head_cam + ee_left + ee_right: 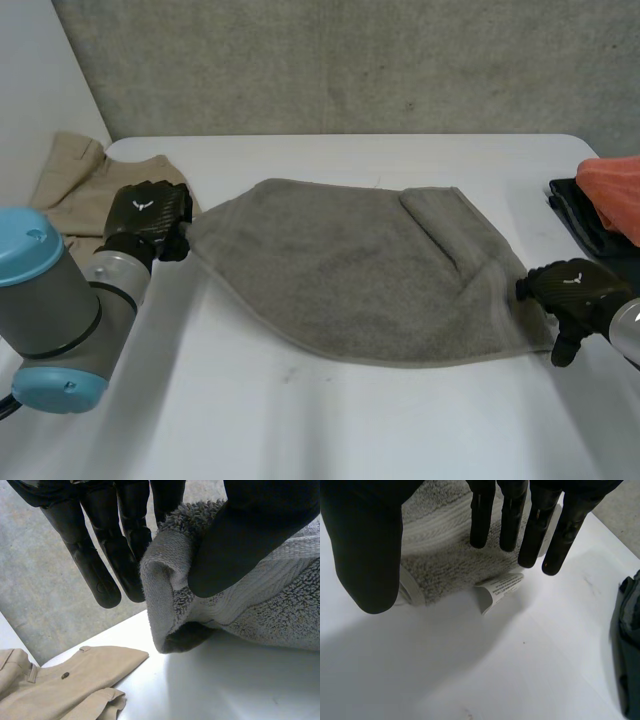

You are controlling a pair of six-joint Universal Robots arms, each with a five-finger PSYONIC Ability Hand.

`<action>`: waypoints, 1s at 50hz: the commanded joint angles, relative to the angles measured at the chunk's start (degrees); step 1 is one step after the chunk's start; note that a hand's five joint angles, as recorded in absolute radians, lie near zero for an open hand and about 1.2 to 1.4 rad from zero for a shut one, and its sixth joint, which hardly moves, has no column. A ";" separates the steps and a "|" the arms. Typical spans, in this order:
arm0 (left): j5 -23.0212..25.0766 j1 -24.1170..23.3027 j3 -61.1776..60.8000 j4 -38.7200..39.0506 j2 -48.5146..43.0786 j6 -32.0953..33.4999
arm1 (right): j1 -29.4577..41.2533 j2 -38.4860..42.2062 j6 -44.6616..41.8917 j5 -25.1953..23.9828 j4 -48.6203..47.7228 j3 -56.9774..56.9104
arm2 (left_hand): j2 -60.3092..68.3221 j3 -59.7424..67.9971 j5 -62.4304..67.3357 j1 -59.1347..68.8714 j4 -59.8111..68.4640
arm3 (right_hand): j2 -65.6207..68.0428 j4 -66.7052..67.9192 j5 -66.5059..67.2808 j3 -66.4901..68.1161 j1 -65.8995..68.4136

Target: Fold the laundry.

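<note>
- The grey towel [350,270] lay spread across the white table [300,420], stretched between the two hands, with one flap turned over on the side nearer the right hand.
- Step in hand, by my reading: getting hold of the two ends so the towel could be lifted and folded in half. No neat fold had been made yet, so the job looked to be at its very start.
- The left hand [148,215] was at the towel's far-left corner. In the left wrist view its thumb [250,535] pressed a bunched fold of cloth against the straight fingers [95,565]. A firm pinch, that one.
- The right hand [575,290] was at the opposite near corner. In the right wrist view its fingers [535,530] were straight and spread, thumb set well apart, with the towel's edge and a small white label [500,587] lying under the palm. It gripped nothing.
- Next move, as I judged it: the right hand needed to close thumb and fingers on that corner, catching the thick hem rather than just the label, before either arm raised the cloth.
- The risk was a one-sided lift, which would drag the towel askew.
- Beside the left hand, just beyond the pinched corner, lay tan trousers [75,185].
- Out past the right hand sat a pile of dark and orange clothes [610,200], close to the corner but not touching the towel.
</note>
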 commanded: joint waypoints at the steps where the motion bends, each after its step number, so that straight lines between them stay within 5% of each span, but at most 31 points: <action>1: 0.00 0.09 0.11 0.17 -0.23 0.11 | -0.84 4.13 0.87 -2.87 -5.43 -0.24 | 11.44 12.00 13.39 16.57 11.16 | 11.51 11.16 11.57 10.74 14.69; 17: 0.00 0.17 -0.06 0.17 -0.41 0.11 | -0.58 7.29 2.54 -6.39 -5.87 -2.78 | 11.44 12.00 13.39 16.57 11.16 | 20.43 20.08 20.49 19.66 23.61; 21: 0.00 0.17 -0.06 0.08 -0.49 0.11 | -0.49 7.82 2.54 -6.48 -5.96 -3.75 | 11.44 12.00 13.39 16.57 11.16 | 31.84 31.49 31.90 31.07 35.02; 24: 0.00 0.26 -0.06 0.08 -0.50 0.20 | -0.41 7.82 3.24 -6.48 -6.48 -4.45 | 11.44 12.00 13.39 16.57 11.16 | 55.16 54.80 55.21 54.39 58.34; 34: -0.01 0.35 -0.76 -5.52 3.97 1.69 | -0.76 0.72 7.12 -6.13 -5.09 -5.16 | 11.44 12.00 13.39 16.57 11.16 | 55.20 54.85 55.25 54.43 58.38; 40: 0.00 1.23 -2.26 -18.18 11.01 8.98 | -1.02 -7.37 0.80 -5.60 9.22 -5.68 | 11.44 12.00 13.39 16.57 11.16 | 55.20 54.85 55.25 54.43 58.38; 50: 0.08 2.19 -9.90 -42.45 23.32 29.28 | -9.72 -16.78 -26.80 1.07 43.42 -4.81 | 11.44 12.00 13.39 16.57 11.16 | 55.20 54.85 55.25 54.43 58.38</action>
